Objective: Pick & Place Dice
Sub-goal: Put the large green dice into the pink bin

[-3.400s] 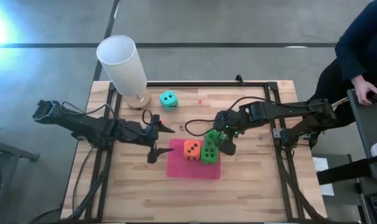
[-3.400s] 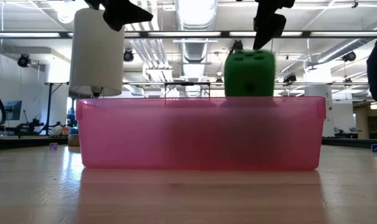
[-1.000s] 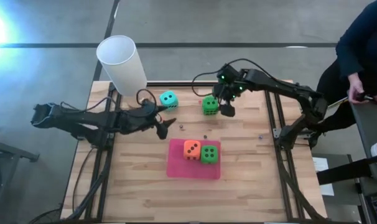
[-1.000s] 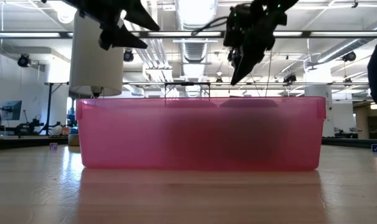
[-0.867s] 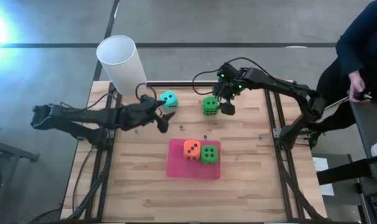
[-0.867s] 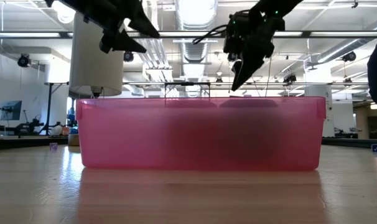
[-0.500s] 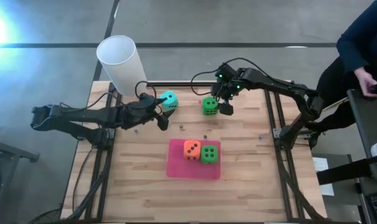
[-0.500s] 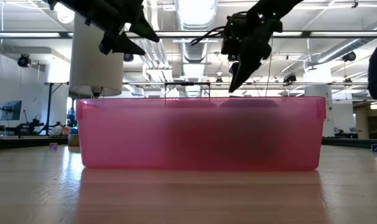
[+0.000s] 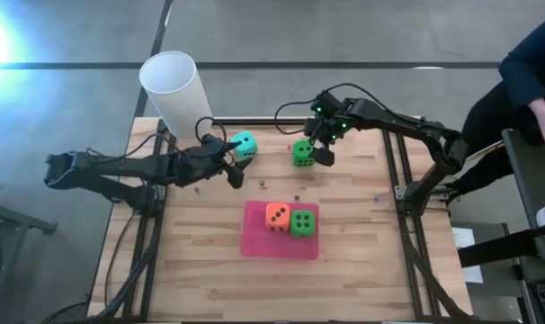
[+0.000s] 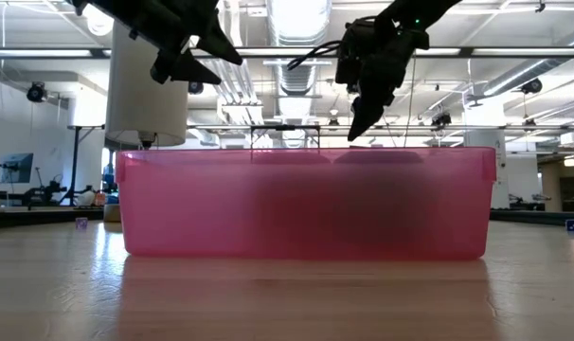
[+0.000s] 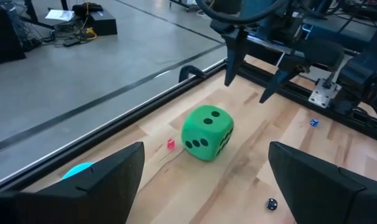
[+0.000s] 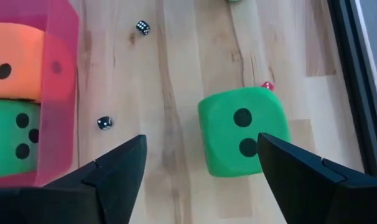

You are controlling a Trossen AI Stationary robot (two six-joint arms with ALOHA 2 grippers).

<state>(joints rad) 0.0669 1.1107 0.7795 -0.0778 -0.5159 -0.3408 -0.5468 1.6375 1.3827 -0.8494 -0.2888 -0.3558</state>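
**A:** Where are the dice sitting?

**B:** Two share the pink tray (image 9: 254,243) near the table's middle: the orange die (image 9: 276,216) and a green die (image 9: 301,222), side by side and touching, orange toward the left arm's side. A second green die (image 9: 302,152) lies loose on the wooden table (image 9: 362,261) toward the far edge, and the teal die (image 9: 245,146) lies near the base of the white cylinder (image 9: 177,94).

**A:** Any long axis to speak of?

**B:** No, they're cubes. The loose green die sits flat, its edges slightly skewed to the table's planks. In the right wrist view its upward face shows two pips; in the left wrist view the top also shows two, with a three-pip face toward that camera.

**A:** And the arms?

**B:** The left arm stretches low across the table from its side, and the left gripper (image 9: 234,164) has its fingers spread wide with the teal die just at its far finger, nothing held. The right arm arches in from its side over the far edge, bent at the elbow, and the right gripper (image 9: 320,144) hangs over the loose green die's right flank, fingers apart, also empty.

**A:** Anything else?

**B:** A few tiny dice (image 12: 104,122) are scattered on the wood.
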